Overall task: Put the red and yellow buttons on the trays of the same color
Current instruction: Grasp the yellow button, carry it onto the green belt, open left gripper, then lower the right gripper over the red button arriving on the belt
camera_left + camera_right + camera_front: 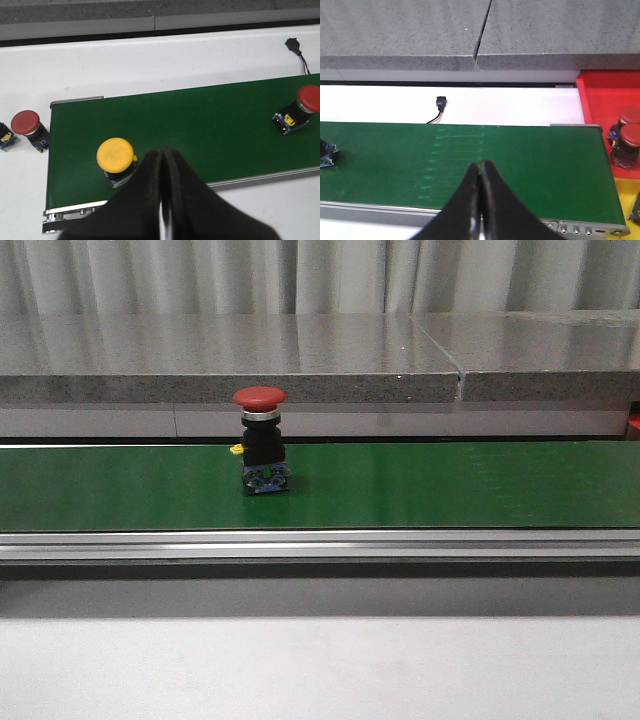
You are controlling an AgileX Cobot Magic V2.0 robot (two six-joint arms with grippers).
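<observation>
Sitting beside left hand: yellow button

Only the fingers show from either arm. The left gripper is matte black, two broad wedge-shaped fingers tapering to narrow, slightly scuffed tips with a pale seam between them. The right gripper matches: black, smooth, tapered fingers, no markings visible.

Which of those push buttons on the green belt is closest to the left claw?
The yellow button, right beside the shut left gripper. The red button stands far along the belt.
</observation>
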